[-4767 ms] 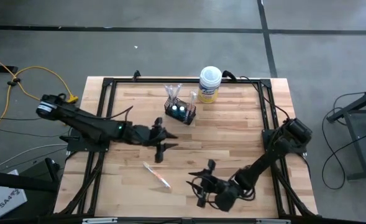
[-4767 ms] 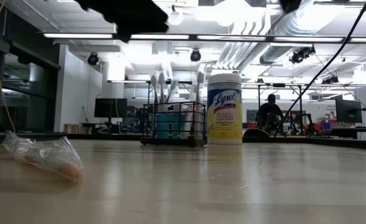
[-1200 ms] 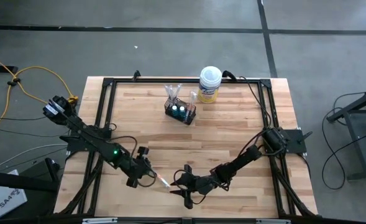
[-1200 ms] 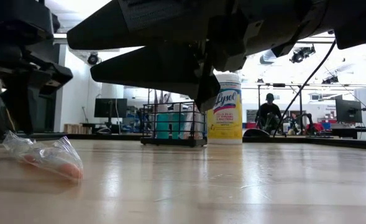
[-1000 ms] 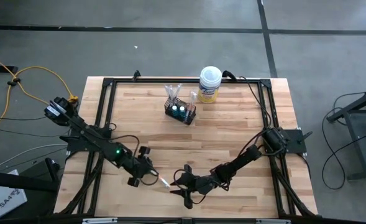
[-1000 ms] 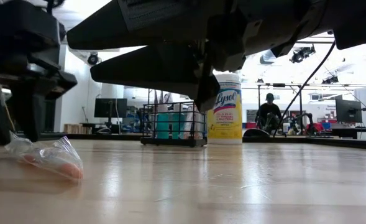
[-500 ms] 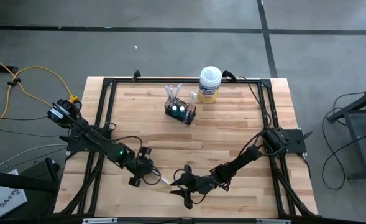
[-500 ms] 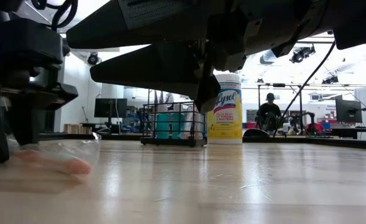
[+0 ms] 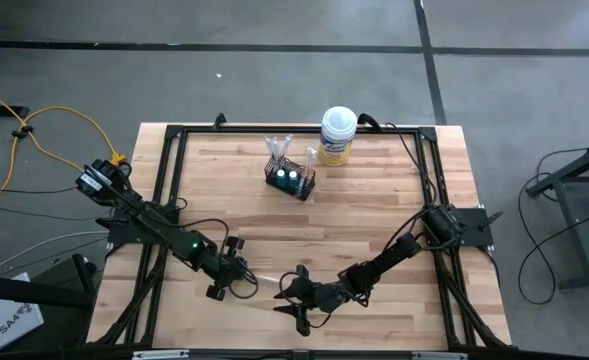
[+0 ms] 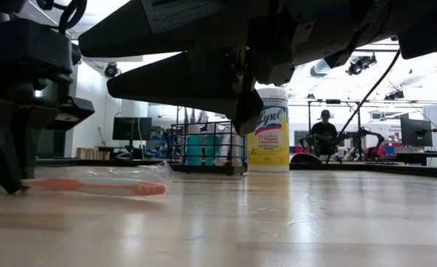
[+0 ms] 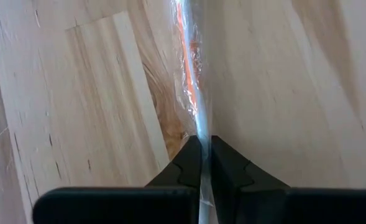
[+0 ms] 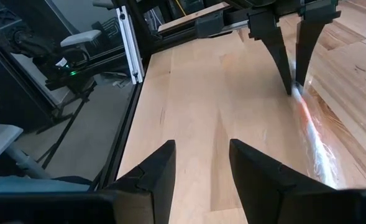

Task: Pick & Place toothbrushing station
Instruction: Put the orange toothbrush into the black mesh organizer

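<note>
A pale wood counter (image 9: 374, 215) with a black frame stands on a grey floor; in the low view a workshop with monitors and a person (image 10: 323, 133) lies behind it. At the upper middle of the high view sits the basket (image 9: 290, 181) holding upright brushes and teal tubes, with a yellow-labelled canister (image 9: 337, 136) just beside it on the right. At the lower left of centre the left tool (image 9: 236, 278) is down at the counter, its fingers (image 11: 192, 163) closed on one end of a wrapped toothbrush (image 10: 96, 187), which lies flat with its orange part showing through the clear wrapper. The right tool (image 9: 292, 297) hangs low near the brush's other end, fingers (image 12: 257, 171) spread apart and holding nothing.
</note>
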You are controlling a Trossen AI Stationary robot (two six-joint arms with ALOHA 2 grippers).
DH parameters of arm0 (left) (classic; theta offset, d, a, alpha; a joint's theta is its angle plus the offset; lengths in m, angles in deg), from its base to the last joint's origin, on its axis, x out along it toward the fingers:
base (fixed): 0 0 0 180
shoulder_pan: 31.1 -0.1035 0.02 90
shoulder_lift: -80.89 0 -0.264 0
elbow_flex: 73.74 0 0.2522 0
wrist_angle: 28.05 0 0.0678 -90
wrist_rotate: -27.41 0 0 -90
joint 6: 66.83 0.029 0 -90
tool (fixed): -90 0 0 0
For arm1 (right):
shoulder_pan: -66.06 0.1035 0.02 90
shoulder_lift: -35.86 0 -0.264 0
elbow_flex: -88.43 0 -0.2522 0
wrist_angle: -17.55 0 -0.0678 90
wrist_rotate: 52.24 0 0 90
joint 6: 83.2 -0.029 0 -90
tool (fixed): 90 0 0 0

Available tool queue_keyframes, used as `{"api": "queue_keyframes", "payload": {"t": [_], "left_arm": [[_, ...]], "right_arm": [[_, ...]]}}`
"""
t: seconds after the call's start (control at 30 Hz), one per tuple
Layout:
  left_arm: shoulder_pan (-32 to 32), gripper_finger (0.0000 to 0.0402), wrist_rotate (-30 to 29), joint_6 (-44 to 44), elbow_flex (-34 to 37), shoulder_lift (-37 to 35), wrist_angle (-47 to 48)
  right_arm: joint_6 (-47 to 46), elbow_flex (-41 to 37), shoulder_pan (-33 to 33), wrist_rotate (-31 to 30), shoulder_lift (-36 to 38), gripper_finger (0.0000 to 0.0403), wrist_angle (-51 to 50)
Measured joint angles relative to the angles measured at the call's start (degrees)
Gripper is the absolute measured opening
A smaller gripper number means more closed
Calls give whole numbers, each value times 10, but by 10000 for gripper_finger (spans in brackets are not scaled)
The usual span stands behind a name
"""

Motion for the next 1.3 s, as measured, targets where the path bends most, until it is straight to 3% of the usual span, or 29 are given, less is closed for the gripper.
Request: {"api": "queue_keyframes", "payload": {"t": [0.23,0.53,0.73,1.0,1.3], "left_arm": [[2,7,-8,37,0,-3,0],[50,6,-122,221,-30,-22,0],[93,5,-243,377,-39,-23,-9],[145,5,-405,645,-40,-23,-155],[158,5,-416,823,-40,-23,-244]], "right_arm": [[0,0,0,0,0,142,0],[2,0,0,15,29,142,25],[4,0,0,29,76,142,22],[-53,0,-5,-4,103,142,-61],[-90,0,-23,34,103,142,-94]]}}
